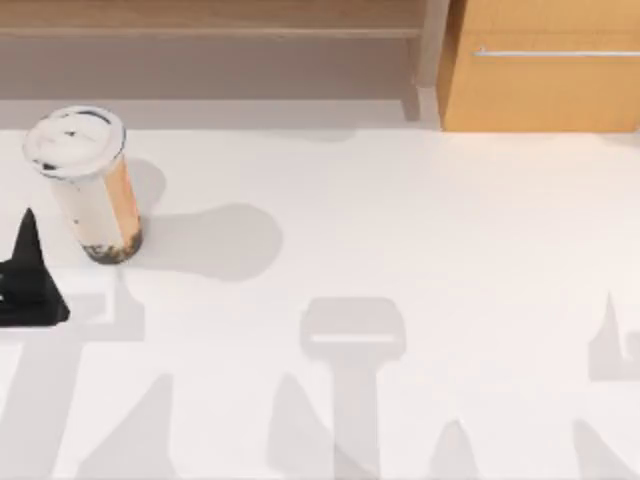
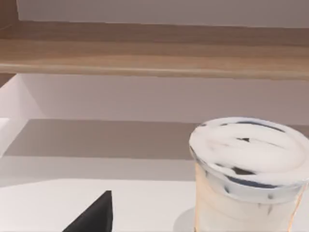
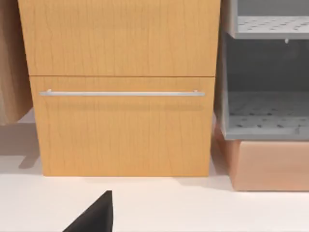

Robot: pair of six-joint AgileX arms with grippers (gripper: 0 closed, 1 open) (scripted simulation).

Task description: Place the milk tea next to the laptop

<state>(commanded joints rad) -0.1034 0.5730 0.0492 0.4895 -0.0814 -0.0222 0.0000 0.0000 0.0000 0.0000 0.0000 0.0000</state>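
**Milk tea sitting at the far left of the table, left gripper just beside it**

Top view first: the milk tea [image 1: 88, 185], a tall clear plastic cup with a round white lid, an orange-tan and milky white drink and dark pearls at the base, stands on the white table [image 1: 400, 220]. It's over by the table's left edge, towards the back. The left gripper [image 1: 28, 275], a black pointed shape, sits just beside the cup on its left and a bit nearer the front, not touching it. Can't tell if its fingers are apart or together from what pokes in. Way off to the cup's right, behind the table, there's an orange-tan wooden cabinet [image 1: 540, 85] with a thin silver handle bar.

Left wrist view: the cup's white lid is close up, with one black fingertip [image 2: 94, 215] near it and a pale wooden shelf [image 2: 154, 58] behind the cup.

Right wrist view: the same wooden cabinet, square-on, with one black fingertip [image 3: 94, 215] in front of it. A grey shelf unit [image 3: 265, 72] stands just beside the cabinet. Can't tell the right gripper's state either.
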